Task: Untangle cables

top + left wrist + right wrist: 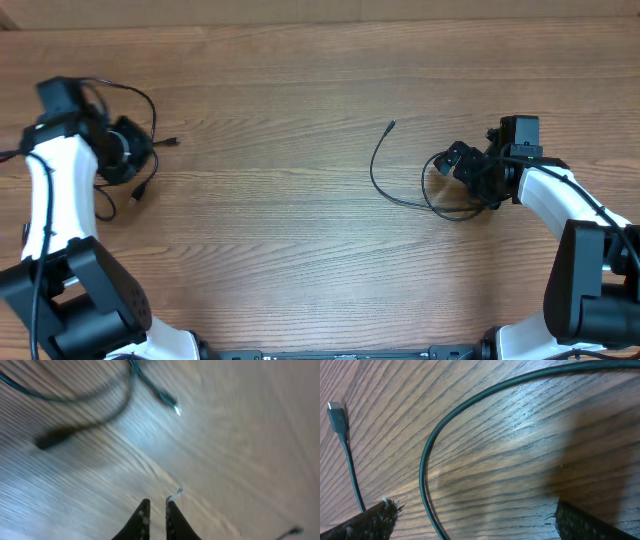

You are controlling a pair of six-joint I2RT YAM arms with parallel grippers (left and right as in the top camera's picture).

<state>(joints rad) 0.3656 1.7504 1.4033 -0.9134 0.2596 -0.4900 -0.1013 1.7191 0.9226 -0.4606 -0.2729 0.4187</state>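
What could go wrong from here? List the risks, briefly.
1. The left pincer looks shut on nothing. The thin black cord with the silvery plug tip lies apart from it, so lifting now may bring nothing up.
2. The right pincer stands open astride the curved thin black cable on the wooden table. Closing there could miss it or drag the loop tighter.

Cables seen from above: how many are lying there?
3. Two cables lie beside the left gripper; the other cable curves out from the right gripper. More may hide under the grippers.
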